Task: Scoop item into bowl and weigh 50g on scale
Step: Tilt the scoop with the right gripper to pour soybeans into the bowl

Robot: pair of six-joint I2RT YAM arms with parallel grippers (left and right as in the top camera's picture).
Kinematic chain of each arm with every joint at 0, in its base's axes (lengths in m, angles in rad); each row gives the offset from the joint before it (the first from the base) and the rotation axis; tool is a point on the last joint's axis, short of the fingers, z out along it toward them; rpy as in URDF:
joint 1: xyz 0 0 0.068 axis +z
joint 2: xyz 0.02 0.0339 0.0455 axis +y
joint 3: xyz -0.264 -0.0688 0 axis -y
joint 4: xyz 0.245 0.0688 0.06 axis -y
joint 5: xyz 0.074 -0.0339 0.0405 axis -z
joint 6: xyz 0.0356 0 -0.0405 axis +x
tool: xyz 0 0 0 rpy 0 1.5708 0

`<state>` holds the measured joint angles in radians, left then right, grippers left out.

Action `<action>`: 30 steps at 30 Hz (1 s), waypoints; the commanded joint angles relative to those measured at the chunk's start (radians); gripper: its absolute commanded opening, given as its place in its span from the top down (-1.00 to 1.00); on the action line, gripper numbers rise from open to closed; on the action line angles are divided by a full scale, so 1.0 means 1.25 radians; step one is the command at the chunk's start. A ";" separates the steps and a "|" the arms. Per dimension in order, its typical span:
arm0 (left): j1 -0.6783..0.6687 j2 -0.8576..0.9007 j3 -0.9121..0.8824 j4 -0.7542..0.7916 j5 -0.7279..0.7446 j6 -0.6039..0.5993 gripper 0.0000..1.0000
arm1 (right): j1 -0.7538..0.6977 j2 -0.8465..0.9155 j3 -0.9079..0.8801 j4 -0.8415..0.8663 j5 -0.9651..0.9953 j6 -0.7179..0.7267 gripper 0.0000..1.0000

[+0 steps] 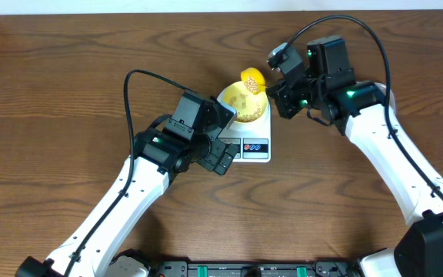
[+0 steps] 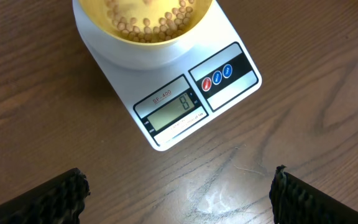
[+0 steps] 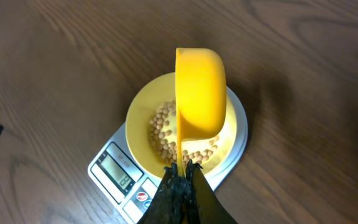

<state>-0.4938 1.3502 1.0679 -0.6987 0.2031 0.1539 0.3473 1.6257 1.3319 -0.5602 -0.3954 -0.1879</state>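
Observation:
The white scale [image 1: 254, 146] stands mid-table with the pale yellow bowl [image 1: 241, 104] on its platform. Tan beans [image 3: 161, 134] lie in the bowl; they also show in the left wrist view [image 2: 154, 25]. My right gripper [image 3: 180, 167] is shut on the handle of a bright yellow scoop [image 3: 199, 90], held tipped on its side over the bowl; the scoop also shows overhead [image 1: 252, 79]. My left gripper [image 2: 179, 193] is open and empty above bare table just in front of the scale [image 2: 191, 93], whose display [image 2: 174, 107] is lit.
The wooden table [image 1: 68, 85] surrounds the scale. The right arm [image 1: 391, 146] reaches in from the right and the left arm [image 1: 129, 192] from the lower left. Three buttons [image 2: 217, 77] sit beside the display.

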 commanded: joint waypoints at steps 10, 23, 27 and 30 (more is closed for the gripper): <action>0.000 0.002 -0.011 0.000 -0.008 -0.005 -0.91 | 0.028 -0.003 -0.003 0.003 0.079 -0.109 0.97; 0.000 0.002 -0.011 0.000 -0.008 -0.005 -0.91 | 0.039 -0.003 -0.003 0.020 0.084 -0.167 0.98; 0.000 0.002 -0.011 0.000 -0.008 -0.005 -0.91 | 0.042 -0.003 -0.003 0.018 0.078 -0.177 0.98; 0.000 0.002 -0.011 0.000 -0.008 -0.005 -0.91 | 0.049 -0.003 -0.003 0.018 0.080 -0.240 0.98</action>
<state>-0.4938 1.3502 1.0679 -0.6987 0.2031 0.1535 0.3923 1.6257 1.3319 -0.5381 -0.2882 -0.4042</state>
